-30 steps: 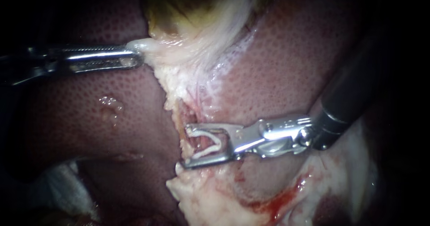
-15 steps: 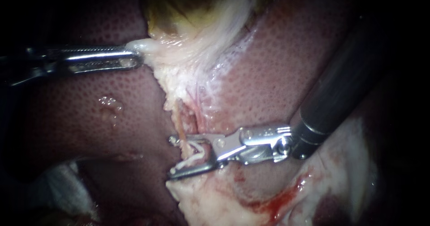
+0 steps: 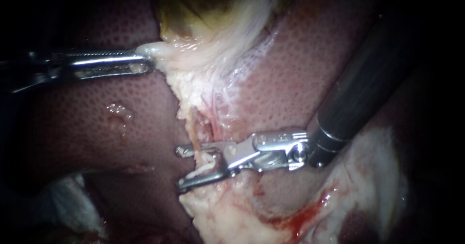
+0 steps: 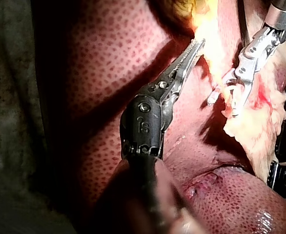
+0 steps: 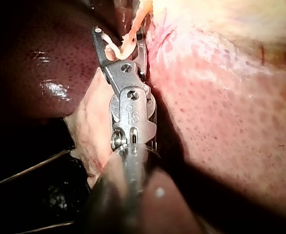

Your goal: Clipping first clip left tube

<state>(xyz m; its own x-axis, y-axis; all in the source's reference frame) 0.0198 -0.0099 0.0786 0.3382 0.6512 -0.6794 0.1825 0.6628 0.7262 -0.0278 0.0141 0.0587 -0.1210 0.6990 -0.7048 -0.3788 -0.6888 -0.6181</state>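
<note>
A thin orange tube [image 3: 194, 130] runs down from the pale tissue under the gallbladder [image 3: 203, 11]. My right instrument [image 3: 180, 168] reaches in from the upper right, jaws open on either side of this tube, with a white clip [image 3: 207, 162] seated between them. The right wrist view shows the same jaws [image 5: 119, 41] astride the tube [image 5: 132, 30]. My left instrument [image 3: 147, 60] comes in from the left, shut on a pale fold at the gallbladder's edge and holding it taut. In the left wrist view its toothed jaws [image 4: 196, 45] grip that fold, with the right instrument [image 4: 228, 100] beyond.
Mottled red liver [image 3: 300, 69] lies on both sides of the dissected strip. Pale fatty tissue [image 3: 227, 215] with a streak of blood [image 3: 300, 215] sits just below the right jaws. White gauze [image 3: 72, 200] shows at the lower left.
My right instrument has slid leftward along the tissue, so its open jaws with the clip now straddle the orange tube. The left instrument has held still.
</note>
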